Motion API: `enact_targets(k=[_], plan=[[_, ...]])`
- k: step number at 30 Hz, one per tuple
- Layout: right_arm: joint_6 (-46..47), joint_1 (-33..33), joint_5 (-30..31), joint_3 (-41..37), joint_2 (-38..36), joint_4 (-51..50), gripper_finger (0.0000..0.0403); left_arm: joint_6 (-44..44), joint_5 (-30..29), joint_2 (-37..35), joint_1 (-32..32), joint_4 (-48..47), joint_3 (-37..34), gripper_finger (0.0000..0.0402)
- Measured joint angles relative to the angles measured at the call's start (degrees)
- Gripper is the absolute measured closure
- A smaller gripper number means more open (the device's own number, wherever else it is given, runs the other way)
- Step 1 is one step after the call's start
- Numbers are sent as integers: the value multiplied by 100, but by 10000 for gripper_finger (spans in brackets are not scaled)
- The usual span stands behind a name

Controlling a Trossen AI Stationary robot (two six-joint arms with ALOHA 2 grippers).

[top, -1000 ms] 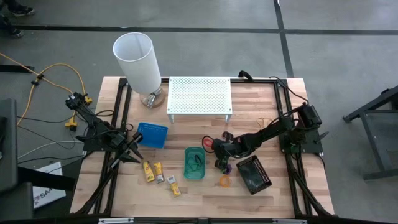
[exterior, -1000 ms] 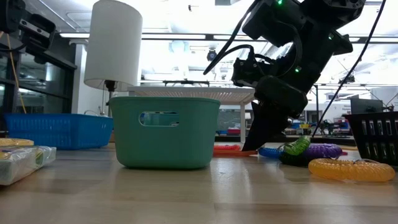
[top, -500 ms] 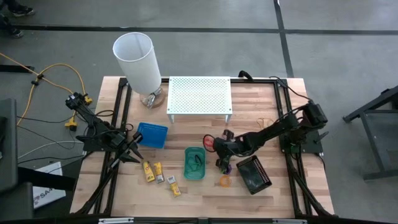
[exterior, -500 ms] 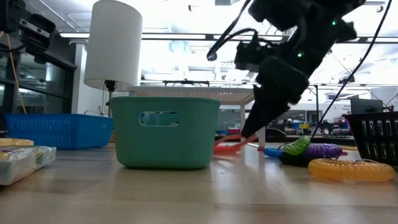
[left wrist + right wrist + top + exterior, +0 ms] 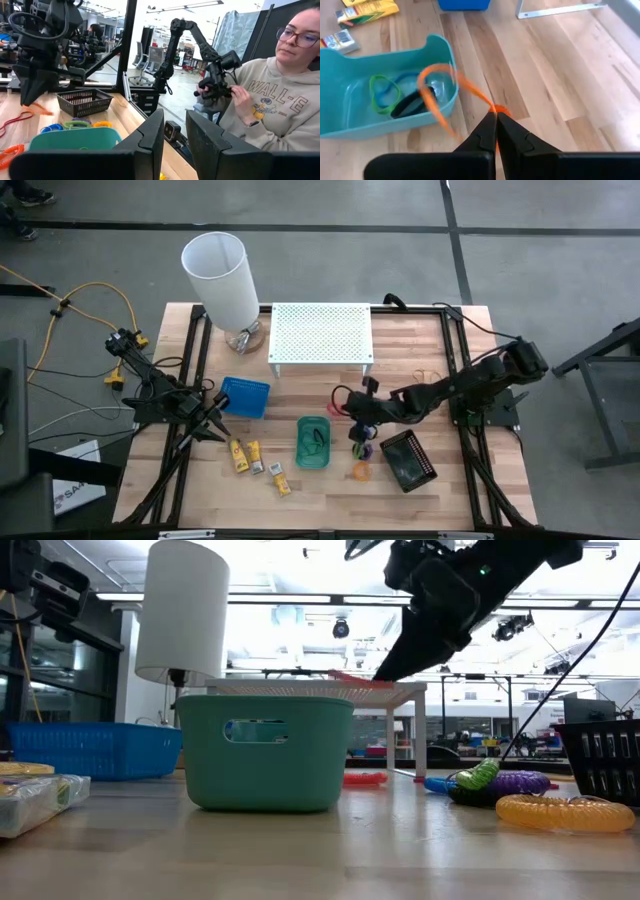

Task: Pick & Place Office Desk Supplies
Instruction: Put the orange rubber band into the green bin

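1. Starting at the table's left edge, the left gripper (image 5: 216, 430) waits near the blue tray (image 5: 245, 396); its jaws stand narrowly apart with nothing between them.
2. Three yellow-and-white blocks (image 5: 257, 461) lie on the wood between the left gripper and the green tray (image 5: 313, 442). I cannot read their labels.
3. The green tray holds a green ring (image 5: 384, 93), a blue ring (image 5: 409, 79) and a dark clip (image 5: 410, 106).
4. The right gripper (image 5: 496, 116), raised off the table just beside the green tray, is pinched closed on a thin orange ring (image 5: 440, 95) that dangles over the tray's rim.
5. On the wood beside it lie a red ring (image 5: 365, 779), a purple coil (image 5: 520, 782) and an orange coil (image 5: 550, 812).
6. The black tray (image 5: 408, 459) sits farthest right; its contents cannot be told.
7. In the left wrist view, a person's sweatshirt (image 5: 272, 107) reads "WALL-E".
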Motion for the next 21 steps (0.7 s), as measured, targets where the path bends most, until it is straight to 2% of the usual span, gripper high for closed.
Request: enact_targets(k=[21], plan=[[-457, 221, -218, -4, 103, 1351, 400, 0, 0, 0, 2, 0, 0, 323]])
